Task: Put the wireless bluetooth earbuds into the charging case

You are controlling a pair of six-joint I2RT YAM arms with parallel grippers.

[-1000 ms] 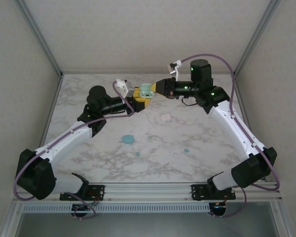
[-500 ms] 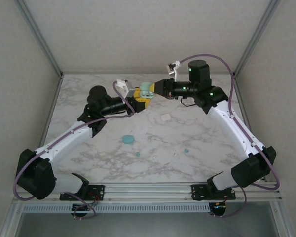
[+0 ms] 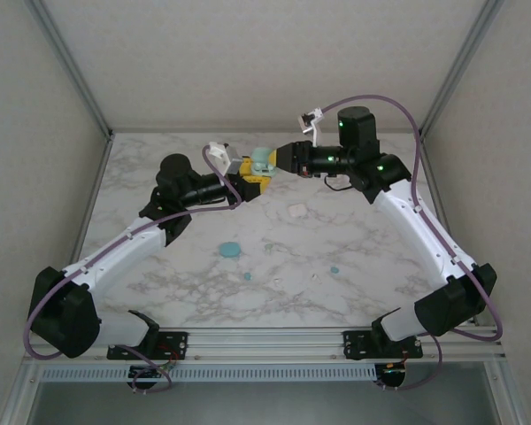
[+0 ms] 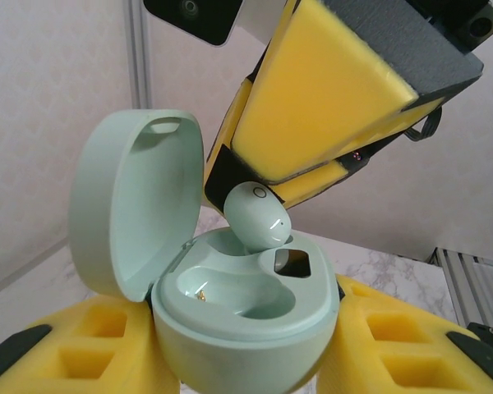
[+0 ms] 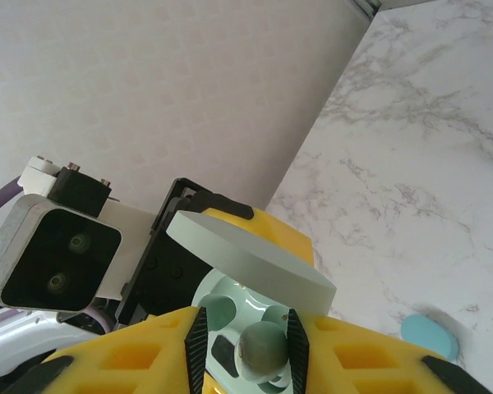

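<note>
Nudging closer, the right gripper (image 3: 280, 158) opens around a pale green earbud (image 4: 257, 215) at the open case (image 4: 246, 308), which the left gripper (image 3: 250, 175) clamps. It looks light and slick; hold its sides.

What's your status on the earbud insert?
Left tool shut on open case. Right tool part open around pale green earbud, at socket rim, unseated. Lid open beside it.

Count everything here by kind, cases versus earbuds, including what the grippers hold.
Cases: 3, pale green case, teal case, white case.
Earbuds: 6, pale green earbud between the right gripper's fingers, five tiny loose earbuds on the table.
Total: 9.
</note>
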